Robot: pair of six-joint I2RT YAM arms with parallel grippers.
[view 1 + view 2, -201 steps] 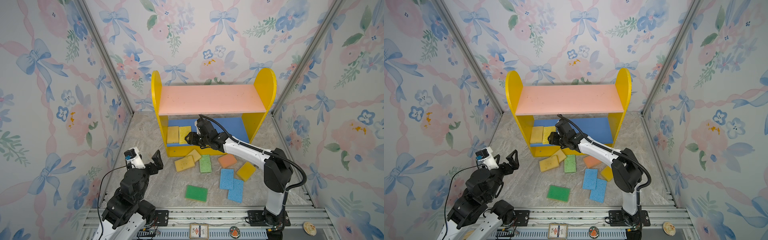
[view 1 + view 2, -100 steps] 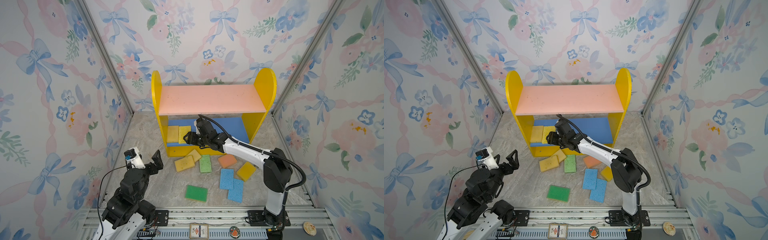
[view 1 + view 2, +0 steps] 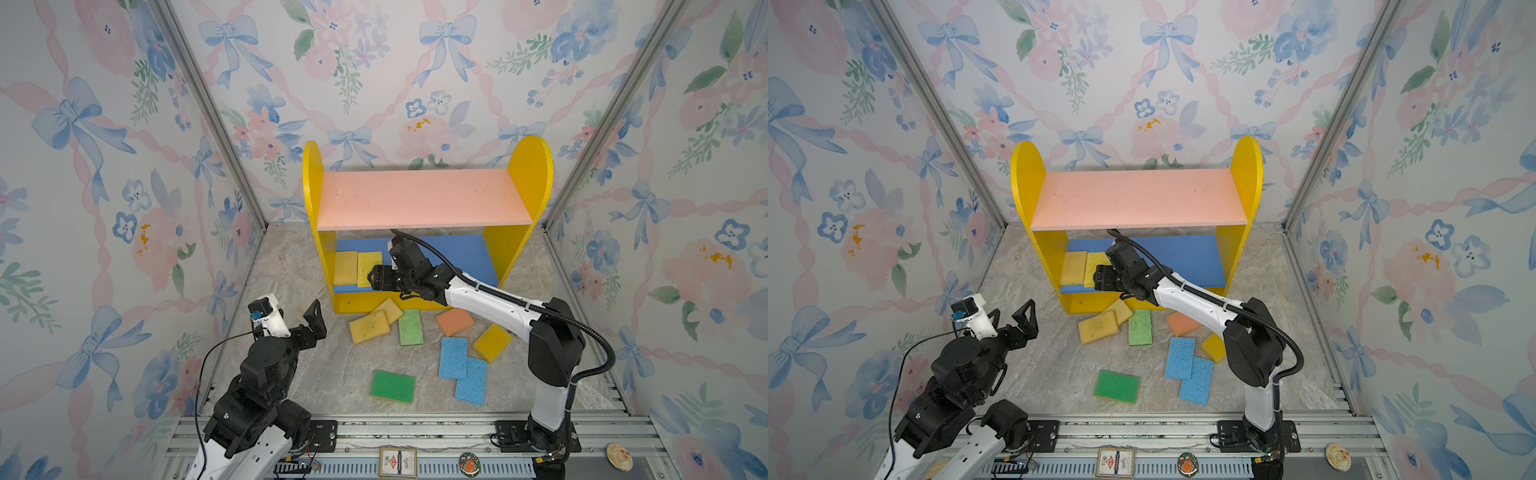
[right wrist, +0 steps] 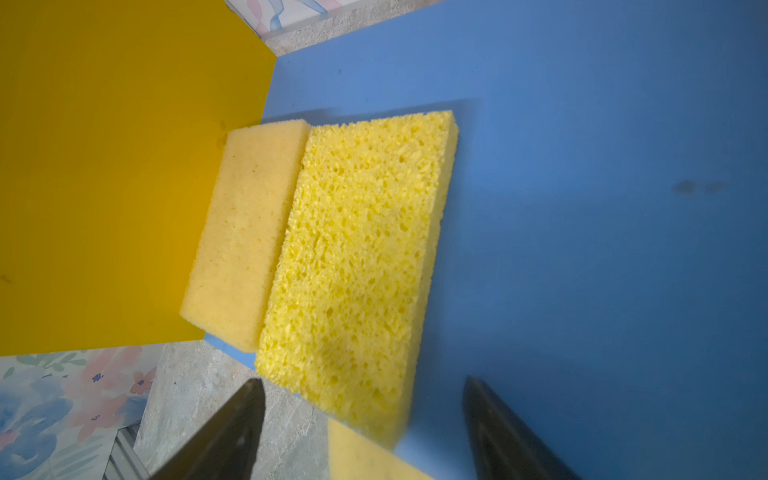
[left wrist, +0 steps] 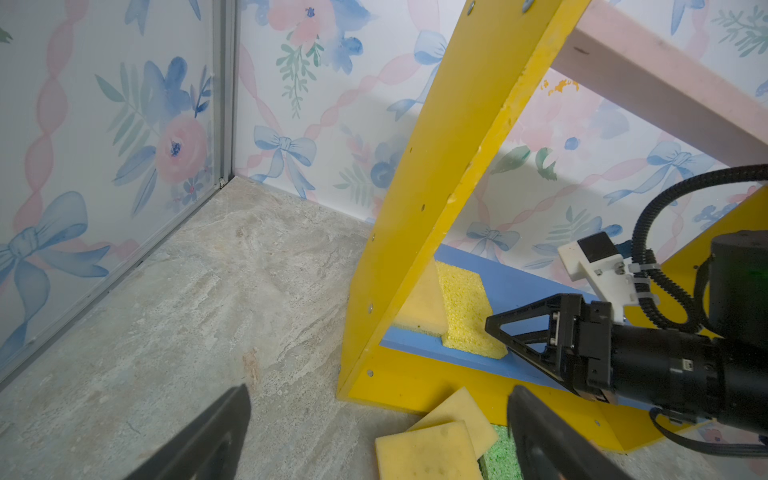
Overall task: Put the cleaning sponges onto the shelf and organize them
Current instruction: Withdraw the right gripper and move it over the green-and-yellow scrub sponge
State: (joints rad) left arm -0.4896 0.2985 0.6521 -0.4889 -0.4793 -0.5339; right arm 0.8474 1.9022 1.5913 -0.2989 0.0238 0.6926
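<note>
The shelf (image 3: 424, 199) stands at the back with a pink upper board and a blue lower board (image 4: 582, 208). Two yellow sponges lie side by side at the lower board's left end, a smooth one (image 4: 245, 232) and a coarse one (image 4: 357, 257). My right gripper (image 3: 371, 277) hovers open at that board's front edge, its fingers apart from the coarse sponge's near end. On the floor lie three yellow sponges (image 3: 369, 327), a light green one (image 3: 410, 327), an orange one (image 3: 454, 321), two light blue (image 3: 453, 357) and a dark green (image 3: 392, 386). My left gripper (image 3: 291, 320) is open and empty, left of the shelf.
Floral walls with metal corner posts (image 3: 216, 124) close in the floor on three sides. A metal rail (image 3: 415, 432) runs along the front, carrying both arm bases and a small card (image 3: 398, 461). The shelf's yellow side panel (image 5: 436, 199) stands close ahead of my left gripper.
My right gripper's jaws have spread wider, and the coarse yellow sponge now lies free on the lower board. The left arm has not moved.
</note>
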